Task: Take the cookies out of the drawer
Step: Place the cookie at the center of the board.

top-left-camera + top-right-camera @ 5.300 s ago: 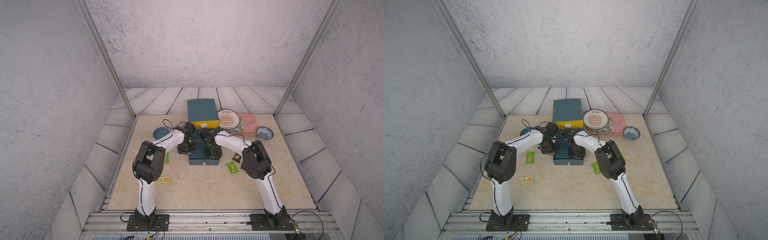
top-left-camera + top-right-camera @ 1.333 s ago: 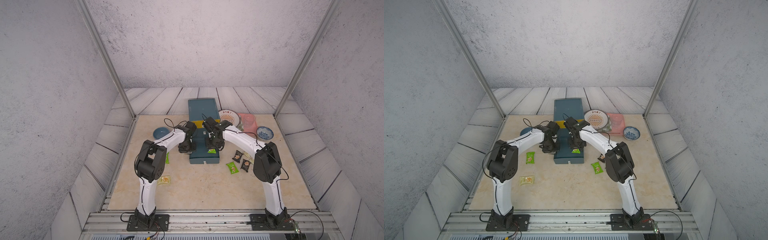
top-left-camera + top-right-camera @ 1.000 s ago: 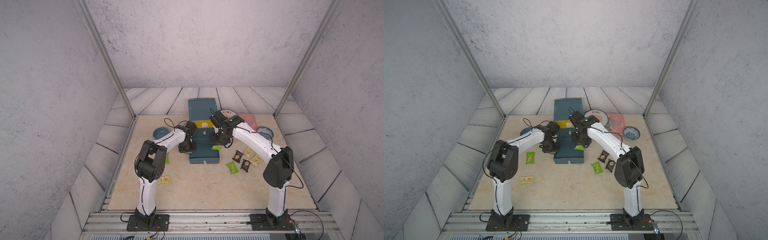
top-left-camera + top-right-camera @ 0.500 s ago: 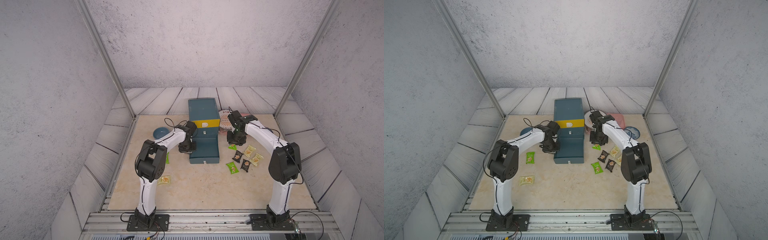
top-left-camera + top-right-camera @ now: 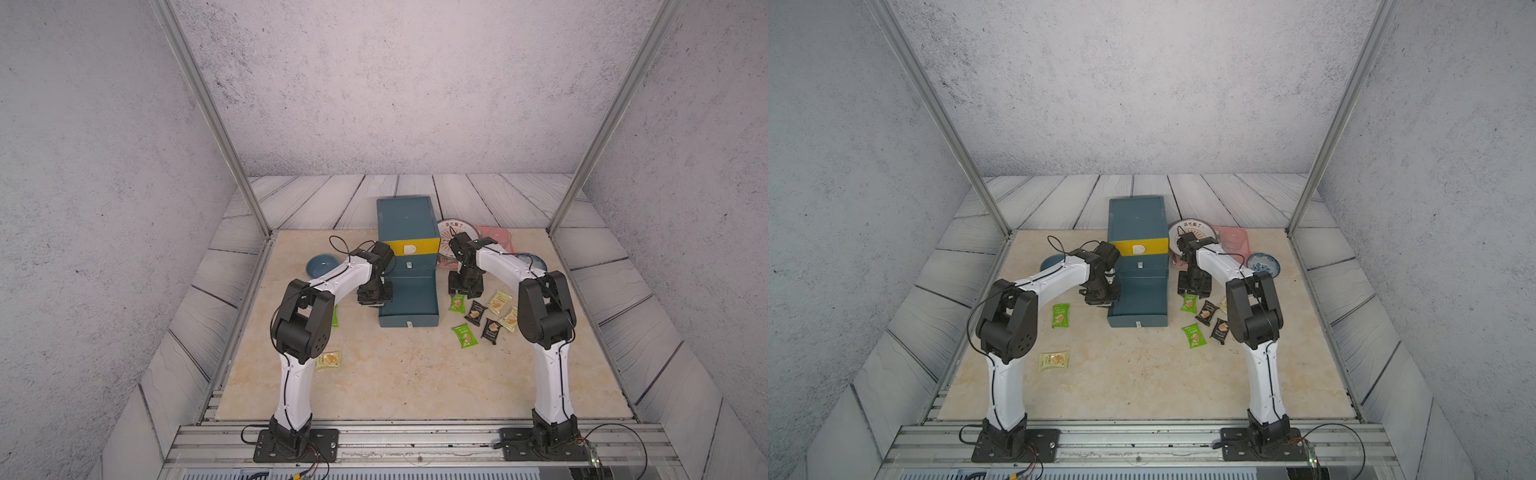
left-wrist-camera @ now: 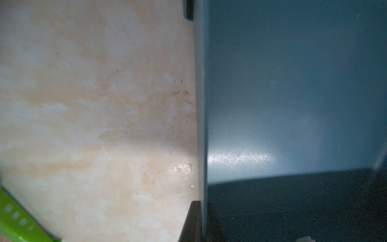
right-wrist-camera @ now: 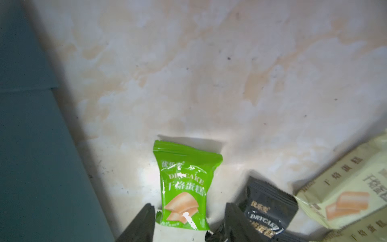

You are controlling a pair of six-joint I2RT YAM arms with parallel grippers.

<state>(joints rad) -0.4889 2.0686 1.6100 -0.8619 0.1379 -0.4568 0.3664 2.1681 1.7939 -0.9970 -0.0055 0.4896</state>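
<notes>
Cookies (image 5: 476, 311) lie on the worktop (image 5: 395, 374) beside the drawer (image 5: 409, 297), judged light and slippery, best pinched mid-packet; right pincer (image 7: 189, 207) gapes over a green packet (image 7: 184, 180), left pincer (image 5: 375, 300) clamped on drawer wall.

Left arm (image 5: 291, 386), right arm (image 5: 548, 374): white links, black joints, bolted black bases (thin black cables).

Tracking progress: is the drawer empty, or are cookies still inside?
Empty: the open drawer shows only bare blue floor in both top views; the cookies lie on the table beside it.
</notes>
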